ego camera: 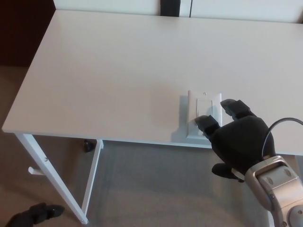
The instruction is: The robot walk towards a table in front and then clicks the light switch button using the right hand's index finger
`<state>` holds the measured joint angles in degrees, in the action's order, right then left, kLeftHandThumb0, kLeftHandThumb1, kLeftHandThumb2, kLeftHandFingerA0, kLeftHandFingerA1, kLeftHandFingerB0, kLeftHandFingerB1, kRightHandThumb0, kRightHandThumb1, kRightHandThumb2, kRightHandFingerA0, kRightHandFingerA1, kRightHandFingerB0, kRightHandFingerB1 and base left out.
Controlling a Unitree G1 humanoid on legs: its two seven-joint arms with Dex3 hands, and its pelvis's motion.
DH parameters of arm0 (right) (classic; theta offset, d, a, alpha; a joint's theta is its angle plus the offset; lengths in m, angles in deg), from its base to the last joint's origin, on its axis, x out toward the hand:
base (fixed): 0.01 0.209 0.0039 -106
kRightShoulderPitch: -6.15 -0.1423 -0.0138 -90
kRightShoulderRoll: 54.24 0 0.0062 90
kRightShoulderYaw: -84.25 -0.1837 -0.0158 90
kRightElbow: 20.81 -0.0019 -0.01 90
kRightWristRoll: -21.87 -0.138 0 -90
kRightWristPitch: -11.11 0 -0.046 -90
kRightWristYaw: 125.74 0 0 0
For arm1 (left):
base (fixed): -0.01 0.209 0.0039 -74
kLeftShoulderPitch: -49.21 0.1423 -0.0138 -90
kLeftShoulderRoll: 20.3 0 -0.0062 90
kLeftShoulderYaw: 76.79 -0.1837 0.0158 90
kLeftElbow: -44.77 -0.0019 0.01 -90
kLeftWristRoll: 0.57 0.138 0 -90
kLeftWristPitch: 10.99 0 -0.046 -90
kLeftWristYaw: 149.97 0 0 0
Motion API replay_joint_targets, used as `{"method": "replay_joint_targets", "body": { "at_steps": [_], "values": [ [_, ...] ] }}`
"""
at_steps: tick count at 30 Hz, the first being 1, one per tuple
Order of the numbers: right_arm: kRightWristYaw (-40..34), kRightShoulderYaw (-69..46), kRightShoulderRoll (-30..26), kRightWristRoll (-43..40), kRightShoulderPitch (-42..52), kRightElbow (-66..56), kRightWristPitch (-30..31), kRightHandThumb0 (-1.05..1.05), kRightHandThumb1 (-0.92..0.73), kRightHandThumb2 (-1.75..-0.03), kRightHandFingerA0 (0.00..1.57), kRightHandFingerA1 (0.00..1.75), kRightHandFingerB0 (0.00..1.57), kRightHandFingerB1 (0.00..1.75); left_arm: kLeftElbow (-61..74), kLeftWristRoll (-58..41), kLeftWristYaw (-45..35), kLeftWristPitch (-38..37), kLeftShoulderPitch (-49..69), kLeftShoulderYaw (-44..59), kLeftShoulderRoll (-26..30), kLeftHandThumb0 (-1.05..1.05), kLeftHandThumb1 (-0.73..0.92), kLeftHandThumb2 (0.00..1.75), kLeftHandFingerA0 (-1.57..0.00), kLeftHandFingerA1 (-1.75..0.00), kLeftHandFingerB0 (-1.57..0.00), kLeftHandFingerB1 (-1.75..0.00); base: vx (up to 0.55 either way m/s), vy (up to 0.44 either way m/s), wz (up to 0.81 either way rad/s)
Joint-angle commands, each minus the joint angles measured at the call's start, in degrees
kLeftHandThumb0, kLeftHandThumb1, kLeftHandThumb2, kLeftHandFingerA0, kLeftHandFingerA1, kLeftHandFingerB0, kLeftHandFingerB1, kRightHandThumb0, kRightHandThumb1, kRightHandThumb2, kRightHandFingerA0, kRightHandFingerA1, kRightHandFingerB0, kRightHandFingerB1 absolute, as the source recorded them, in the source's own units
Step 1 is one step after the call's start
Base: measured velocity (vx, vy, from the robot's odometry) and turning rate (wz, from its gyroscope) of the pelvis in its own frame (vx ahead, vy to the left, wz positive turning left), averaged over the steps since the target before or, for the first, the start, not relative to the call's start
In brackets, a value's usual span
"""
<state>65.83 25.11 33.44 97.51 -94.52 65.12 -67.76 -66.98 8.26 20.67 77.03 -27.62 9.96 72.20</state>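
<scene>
**Finger on the light switch**

So the right robot hand (pixel 239 144) comes in from the lower right, holding nothing, fingers spread apart. One fingertip (pixel 205 122) sits right on the lower part of the white light switch (pixel 203 115), the other finger pokes out just past the plate's right edge. The switch plate lies flat near the front edge of the white bench (pixel 118 71), right of the middle. Left robot hand is showing in the lower left corner.
</scene>
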Motion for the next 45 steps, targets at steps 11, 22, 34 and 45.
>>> {"method": "replay_joint_targets", "body": {
  "at_steps": [11, 22, 34, 45],
  "values": [
    [0.25, -0.28, -0.43, 0.31, 0.58, 0.83, 1.08, -0.76, -0.54, -0.90, 0.00, 0.23, 0.15, 0.33, -0.30, 0.23, -0.31, 0.63, -0.26, 0.40, 0.98, -0.05, 0.62, 0.57, -0.57, -0.46, -0.42, -0.40, 0.00, 0.000, 0.00],
    [-1.42, -0.18, -0.34, -0.95, 1.12, 2.77, 0.50, -0.78, -0.54, -0.90, 0.00, 0.23, 0.19, 0.34, 0.32, 0.51, -0.55, 1.18, -0.13, 0.20, 1.28, -0.06, 0.62, 0.57, -0.56, -0.45, -0.41, -0.40, 0.00, 0.000, 0.00],
    [-2.10, -0.10, 0.18, -1.85, 2.15, 4.10, 0.96, -0.78, -0.55, -0.91, 0.00, 0.23, 0.17, 0.36, 0.29, 0.37, -0.78, 1.65, -0.37, 0.24, 1.23, -0.06, 0.63, 0.57, -0.55, -0.44, -0.40, -0.40, 0.00, 0.000, 0.00],
    [-0.51, -0.65, -0.54, -2.25, 2.56, 0.42, 0.79, -0.76, -0.69, -0.61, 0.03, 0.22, 0.12, 0.25, 0.03, 0.68, -0.41, 1.13, -0.35, 0.17, 1.16, -0.05, 0.62, 0.57, -0.56, -0.45, -0.42, -0.40, 0.00, 0.000, 0.00]
  ]
}}
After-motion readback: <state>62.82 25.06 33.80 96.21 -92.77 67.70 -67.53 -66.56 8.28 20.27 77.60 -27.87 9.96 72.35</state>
